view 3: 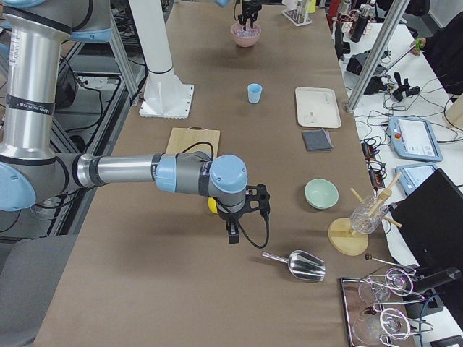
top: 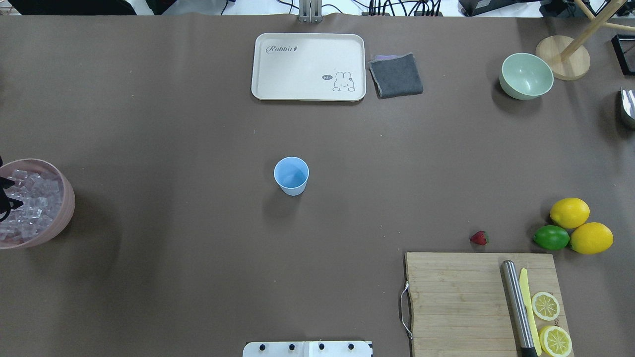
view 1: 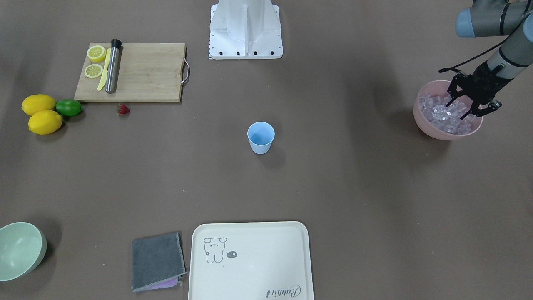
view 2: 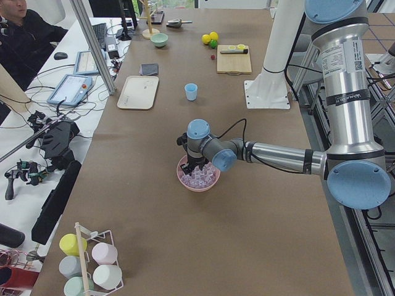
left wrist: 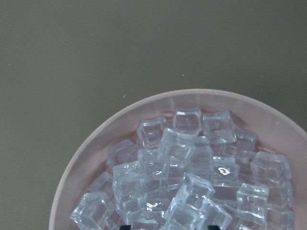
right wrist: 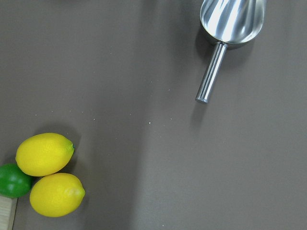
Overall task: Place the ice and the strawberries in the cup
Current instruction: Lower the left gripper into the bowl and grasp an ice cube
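Note:
The pale blue cup [view 1: 261, 137] stands upright and empty at the table's middle, also in the overhead view [top: 291, 175]. Clear ice cubes [view 1: 443, 116] fill a pink bowl [view 1: 419, 118], seen close in the left wrist view [left wrist: 192, 167]. My left gripper [view 1: 461, 109] is open, its fingertips down among the cubes in the bowl. One small red strawberry [view 1: 123, 109] lies on the table beside the cutting board, also in the overhead view [top: 479, 238]. My right gripper [view 3: 231, 233] hovers far from the cup, near the lemons; it is open.
A wooden cutting board [view 1: 141, 73] carries lemon halves, a yellow knife and a steel muddler. Two lemons [right wrist: 45, 153] and a lime [view 1: 68, 107] lie beside it. A cream tray [view 1: 250, 260], grey cloth [view 1: 157, 260], mint bowl [view 1: 18, 250] and metal scoop [right wrist: 230, 21] sit farther off.

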You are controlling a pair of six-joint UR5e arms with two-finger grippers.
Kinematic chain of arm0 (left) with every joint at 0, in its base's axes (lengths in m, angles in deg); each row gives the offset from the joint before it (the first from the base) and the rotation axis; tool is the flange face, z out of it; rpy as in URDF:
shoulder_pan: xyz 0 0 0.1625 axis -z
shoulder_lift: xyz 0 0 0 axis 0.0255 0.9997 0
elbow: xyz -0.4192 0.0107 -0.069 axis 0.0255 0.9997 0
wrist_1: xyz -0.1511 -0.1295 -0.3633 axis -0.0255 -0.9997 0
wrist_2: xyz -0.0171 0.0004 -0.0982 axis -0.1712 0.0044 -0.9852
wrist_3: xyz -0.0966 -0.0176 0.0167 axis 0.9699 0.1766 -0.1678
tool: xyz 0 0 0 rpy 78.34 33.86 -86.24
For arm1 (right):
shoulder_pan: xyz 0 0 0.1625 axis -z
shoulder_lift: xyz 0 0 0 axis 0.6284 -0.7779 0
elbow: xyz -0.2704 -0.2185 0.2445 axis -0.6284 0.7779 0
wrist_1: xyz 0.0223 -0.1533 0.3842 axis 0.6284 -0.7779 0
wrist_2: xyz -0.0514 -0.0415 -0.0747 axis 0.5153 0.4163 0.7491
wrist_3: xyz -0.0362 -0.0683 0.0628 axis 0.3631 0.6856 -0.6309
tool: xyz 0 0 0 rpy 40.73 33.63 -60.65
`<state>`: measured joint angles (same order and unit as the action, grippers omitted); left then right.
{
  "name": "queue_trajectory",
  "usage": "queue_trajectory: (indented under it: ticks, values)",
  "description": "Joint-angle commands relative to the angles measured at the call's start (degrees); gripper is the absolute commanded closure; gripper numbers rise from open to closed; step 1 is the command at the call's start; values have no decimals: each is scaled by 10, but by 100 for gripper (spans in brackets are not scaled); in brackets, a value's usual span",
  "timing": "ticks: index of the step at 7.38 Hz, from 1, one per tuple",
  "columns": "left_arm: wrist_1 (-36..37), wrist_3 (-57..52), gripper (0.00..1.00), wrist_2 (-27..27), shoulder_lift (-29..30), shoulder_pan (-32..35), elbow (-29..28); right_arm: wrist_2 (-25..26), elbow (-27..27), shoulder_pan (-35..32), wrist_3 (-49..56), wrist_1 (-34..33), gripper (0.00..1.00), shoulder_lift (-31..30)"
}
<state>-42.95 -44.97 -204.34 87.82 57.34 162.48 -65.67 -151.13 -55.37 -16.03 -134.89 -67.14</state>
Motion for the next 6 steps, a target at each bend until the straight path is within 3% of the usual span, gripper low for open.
queue_trajectory:
  ticks: [1,4,6]
  values:
    - [0,0,41,0,0,0,-2,-1,-3,0,0,0,0,-4]
    - [0,0,48,0,3,-1,-5,-2,-3,1,0,0,0,-4]
    - [0,0,63,0,3,-1,-6,-2,-3,0,0,-1,0,-4]
